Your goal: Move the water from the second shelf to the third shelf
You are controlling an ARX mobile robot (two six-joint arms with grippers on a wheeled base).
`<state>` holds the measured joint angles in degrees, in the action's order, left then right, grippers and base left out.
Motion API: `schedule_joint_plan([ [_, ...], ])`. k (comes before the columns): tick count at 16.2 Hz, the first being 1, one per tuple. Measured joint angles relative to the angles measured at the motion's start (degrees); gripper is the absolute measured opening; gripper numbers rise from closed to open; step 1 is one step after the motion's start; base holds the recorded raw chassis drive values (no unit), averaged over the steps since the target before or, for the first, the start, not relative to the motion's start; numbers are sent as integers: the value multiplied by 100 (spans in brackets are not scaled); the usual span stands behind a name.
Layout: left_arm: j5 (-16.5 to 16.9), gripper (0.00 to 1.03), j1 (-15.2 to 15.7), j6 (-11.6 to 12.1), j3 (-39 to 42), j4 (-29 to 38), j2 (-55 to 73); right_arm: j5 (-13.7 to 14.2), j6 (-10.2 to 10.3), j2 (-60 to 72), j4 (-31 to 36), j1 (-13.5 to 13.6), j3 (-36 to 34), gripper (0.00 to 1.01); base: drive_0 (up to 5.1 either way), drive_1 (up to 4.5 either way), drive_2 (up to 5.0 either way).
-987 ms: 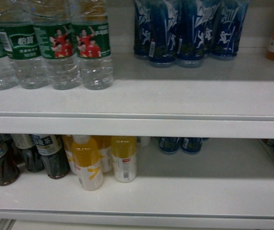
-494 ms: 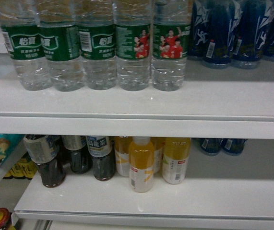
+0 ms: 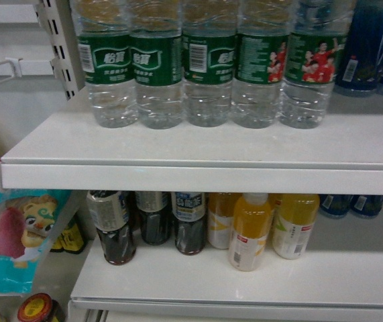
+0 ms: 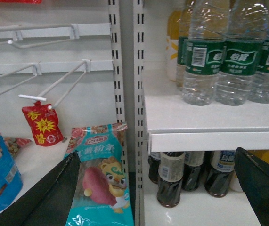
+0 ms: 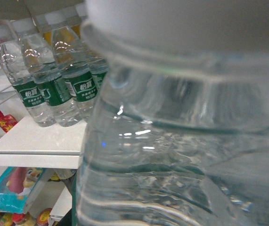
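5 water bottles (image 3: 208, 64) on upper shelf (image 3: 198, 151), 4 dark bottles (image 3: 149, 221) below; L gripper (image 4: 158, 188) spread, R's grip can't tell

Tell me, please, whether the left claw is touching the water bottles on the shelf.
Apart. In the left wrist view the open left claw sits low in the foreground, with the water bottles standing higher up on the shelf, well clear.
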<state>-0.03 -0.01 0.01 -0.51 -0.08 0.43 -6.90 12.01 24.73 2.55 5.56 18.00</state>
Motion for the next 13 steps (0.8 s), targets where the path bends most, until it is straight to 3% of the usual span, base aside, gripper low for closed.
schedule_joint_plan([
  [7, 0, 98, 0, 0, 0, -11, 0, 2, 0, 4, -2, 0, 0, 43, -447, 217, 217],
  [11, -20, 98, 0, -2, 2, -7, 0, -92, 2, 17, 7, 7, 2, 43, 0, 0, 0],
  [13, -15, 98, 0, -2, 2, -11, 0, 0, 0, 28, -26, -7, 0, 43, 0, 0, 0],
])
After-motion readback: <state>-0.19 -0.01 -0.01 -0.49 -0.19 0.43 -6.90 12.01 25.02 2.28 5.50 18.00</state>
